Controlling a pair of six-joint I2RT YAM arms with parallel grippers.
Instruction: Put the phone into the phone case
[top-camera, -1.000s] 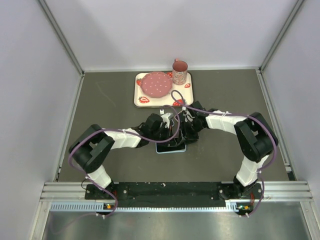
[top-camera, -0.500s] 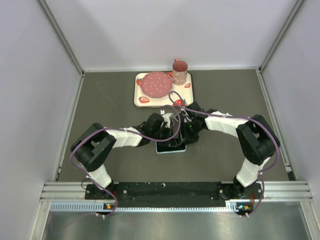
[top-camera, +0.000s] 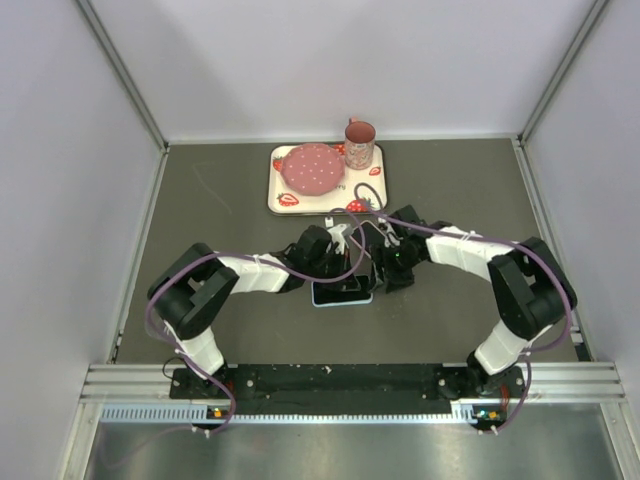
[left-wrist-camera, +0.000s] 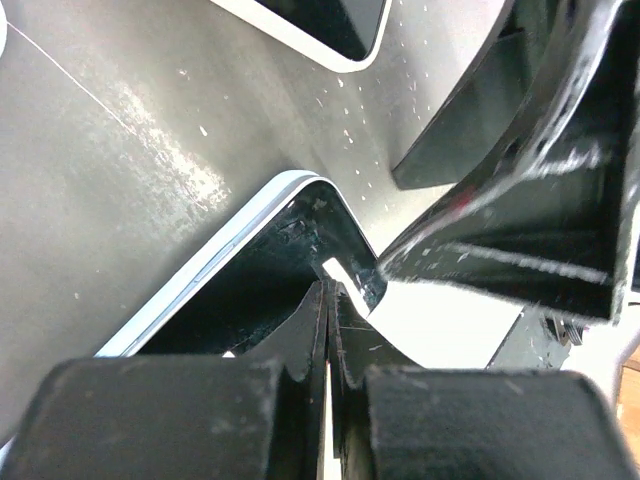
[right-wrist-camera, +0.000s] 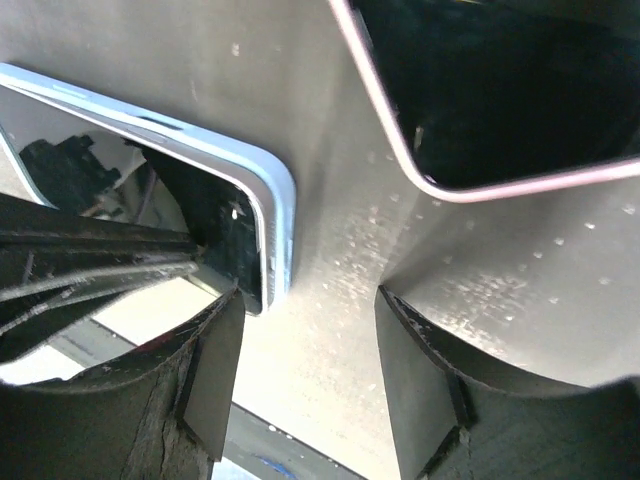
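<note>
The light blue phone case (top-camera: 342, 297) lies flat on the dark table between my two arms. A glossy black phone (left-wrist-camera: 250, 290) fills the inside of its rim (left-wrist-camera: 200, 275). My left gripper (left-wrist-camera: 328, 290) is shut, its tips resting on the black face near a rounded corner of the case; from above the left gripper (top-camera: 349, 265) covers the case's far end. My right gripper (right-wrist-camera: 310, 330) stands open over bare table just beside the case corner (right-wrist-camera: 278, 205), nothing between its fingers. From above the right gripper (top-camera: 392, 272) is right of the case.
A second dark slab with a pale pink rim (right-wrist-camera: 500, 90) lies close by, also seen as a dark slab (left-wrist-camera: 320, 20); I cannot tell what it is. At the back, a strawberry tray (top-camera: 285, 195) holds a pink plate (top-camera: 312, 167) and a mug (top-camera: 359, 143).
My right gripper has opened wider and drawn back to the right, off the case. The left gripper has stayed shut on the phone's face.
</note>
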